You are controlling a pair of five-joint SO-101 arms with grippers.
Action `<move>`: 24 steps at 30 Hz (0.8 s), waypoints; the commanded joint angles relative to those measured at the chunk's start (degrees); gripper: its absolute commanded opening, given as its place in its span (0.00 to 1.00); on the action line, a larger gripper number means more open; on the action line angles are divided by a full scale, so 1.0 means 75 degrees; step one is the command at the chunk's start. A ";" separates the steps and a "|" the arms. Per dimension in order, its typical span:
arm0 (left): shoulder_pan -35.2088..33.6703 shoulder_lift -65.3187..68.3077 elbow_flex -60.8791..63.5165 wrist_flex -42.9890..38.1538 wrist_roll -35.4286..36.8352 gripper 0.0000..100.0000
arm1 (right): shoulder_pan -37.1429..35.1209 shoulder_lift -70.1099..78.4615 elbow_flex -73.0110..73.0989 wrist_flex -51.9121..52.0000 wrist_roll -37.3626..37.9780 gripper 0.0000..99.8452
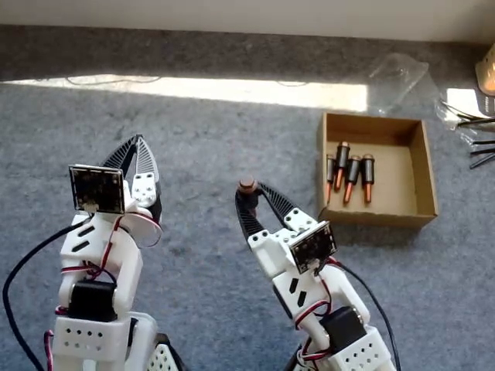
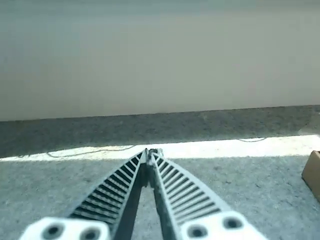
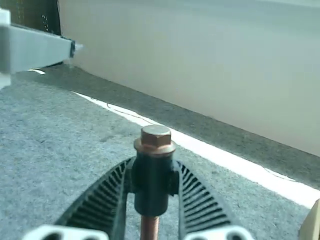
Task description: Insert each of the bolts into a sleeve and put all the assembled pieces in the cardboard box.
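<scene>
- Between the fingers of the right gripper is an assembled piece. Its dark sleeve is clamped on both sides by the ribbed pads, with a copper bolt head at one end and a bare copper shank at the other.
- Just below the middle of the high view, that same gripper is held up off the grey carpet. The bolt head points toward the top of the frame.
- At the left of the high view, the fingers of the left gripper are pressed together with nothing between them. Its own wrist view shows the two ribbed fingers meeting at the tips.
- Right of centre in the high view sits the cardboard box, well apart from both grippers. Inside, four assembled pieces lie side by side in its left half, dark sleeves toward the top of the frame.
- Toward the upper right corner, a clear plastic bag lies on the carpet beyond the box.
- Across the upper part of the frame, a sunlit strip crosses the carpet.
</scene>
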 commanded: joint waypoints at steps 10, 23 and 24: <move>-0.0287 -0.0123 0.0885 -0.0129 -0.0023 0.01 | 0.0135 -0.0064 0.0733 -0.0006 0.0059 0.00; -0.0287 -0.3065 0.1952 0.0387 -0.0047 0.01 | 0.0135 -0.0064 0.0733 -0.0006 0.0059 0.00; -0.0287 -0.3100 0.1999 0.0387 -0.0199 0.01 | 0.0135 -0.0053 0.0733 -0.0006 0.0059 0.00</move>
